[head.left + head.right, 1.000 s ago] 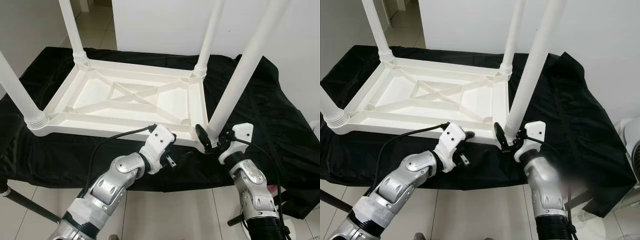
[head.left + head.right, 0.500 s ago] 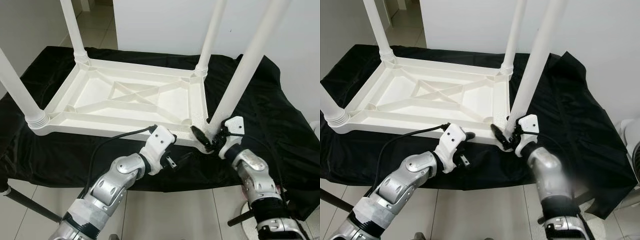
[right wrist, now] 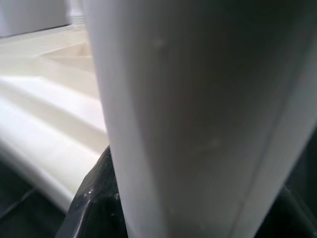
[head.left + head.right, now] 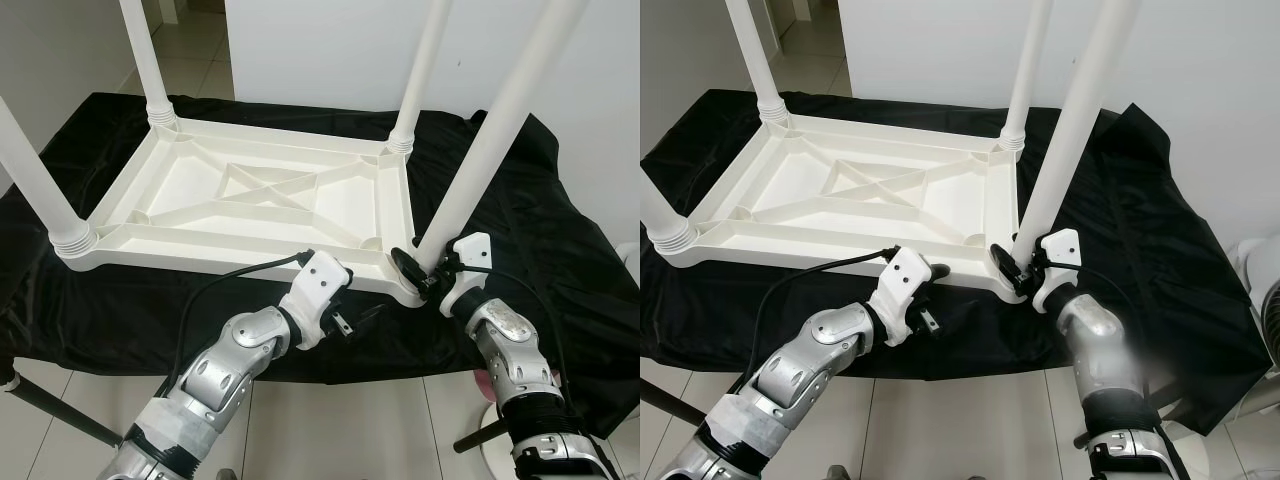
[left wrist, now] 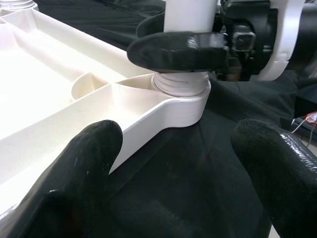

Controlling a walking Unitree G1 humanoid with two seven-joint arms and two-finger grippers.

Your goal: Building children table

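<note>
Right claw [image 4: 425, 277] pinches white table leg [image 4: 490, 140]; left claw [image 5: 173, 163] spread.

Before me stands a stand draped in a black cloth [image 4: 540, 210], which hangs over its near edge toward the pale tiled floor [image 4: 330, 430]. Directly on the cloth lies the white plastic table top [image 4: 260, 205], upside down — its ribbed underside with the crossed braces faces up. It covers the cloth from about nine o'clock to the centre; bare, rumpled cloth spreads out at three o'clock — well past the top's corner.
</note>
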